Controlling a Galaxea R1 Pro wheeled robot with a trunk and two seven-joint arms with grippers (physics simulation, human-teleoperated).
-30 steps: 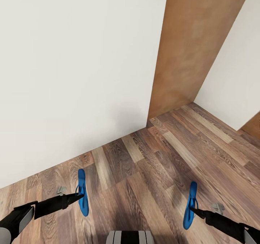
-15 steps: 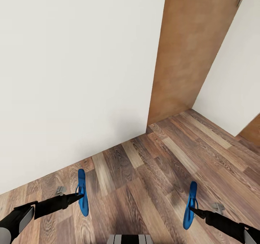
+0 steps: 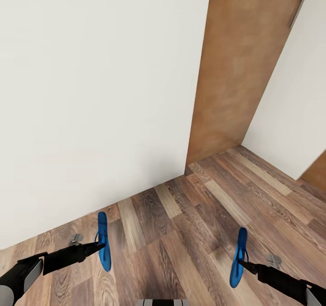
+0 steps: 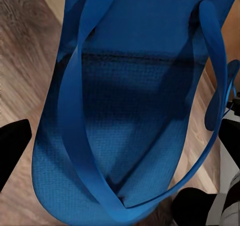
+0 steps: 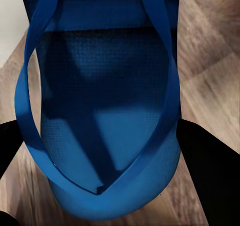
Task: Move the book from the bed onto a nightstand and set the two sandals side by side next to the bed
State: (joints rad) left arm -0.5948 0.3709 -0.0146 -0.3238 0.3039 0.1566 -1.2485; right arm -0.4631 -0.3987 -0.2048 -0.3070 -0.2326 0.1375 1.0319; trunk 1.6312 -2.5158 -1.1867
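Sandals are in both your grippers right now, one each. Your left gripper (image 3: 100, 246) at the lower left of the head picture is clamped on the left sandal (image 3: 103, 241), and your right gripper (image 3: 241, 262) at the lower right is clamped on the right sandal (image 3: 238, 257). Compared with a second ago, the wall (image 3: 90, 93) and the brown door (image 3: 240, 70) have slid a little in the head picture, and a grey bit now peeks in at the upper left, so your camera moved, and the shoes with it. They sit at the same spots in the frame. That tells me you are turning or rolling while carrying them, and the bed and book are not here yet, so the putting-down step is not done. The wrist pictures show what the head picture cannot: the thin straps and bumpy sole of the left sandal (image 4: 125, 121) and the right sandal (image 5: 105, 110) up close, with dark finger tips (image 5: 207, 171) beside them. The head picture shows you the wood floor (image 3: 190, 215) and the corner.
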